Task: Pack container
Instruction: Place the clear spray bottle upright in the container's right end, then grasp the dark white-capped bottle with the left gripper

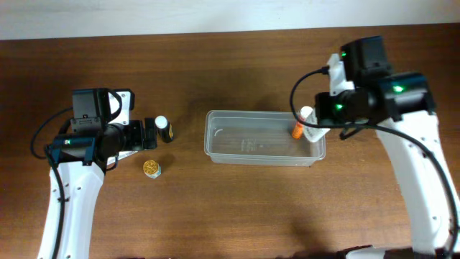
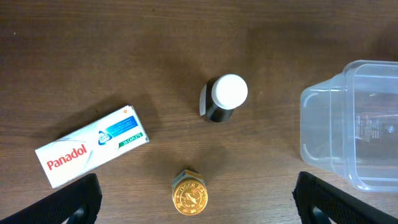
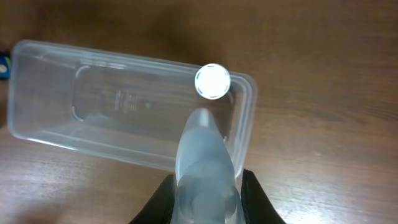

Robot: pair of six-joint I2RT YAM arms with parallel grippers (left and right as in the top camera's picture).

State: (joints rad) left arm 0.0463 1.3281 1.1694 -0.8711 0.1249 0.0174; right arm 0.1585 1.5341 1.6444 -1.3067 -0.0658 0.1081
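Note:
The container (image 1: 248, 157) is a clear plastic tub at the table's middle; it also shows in the left wrist view (image 2: 348, 130) and the right wrist view (image 3: 56, 93). My right gripper (image 1: 316, 131) (image 3: 207, 186) is shut on a whitish translucent bottle (image 3: 205, 162), held over the tub's right end. An orange bottle with a white cap (image 1: 297, 131) (image 3: 212, 81) stands inside that end. My left gripper (image 1: 149, 135) (image 2: 199, 200) is open and empty. A dark bottle with a white cap (image 1: 164, 128) (image 2: 224, 98) and a gold tin (image 1: 151, 167) (image 2: 189, 194) stand on the table near it.
A white Panadol box (image 2: 92, 146) lies on the table left of the dark bottle; the left arm hides it in the overhead view. The table's far edge meets a white wall (image 1: 215, 14).

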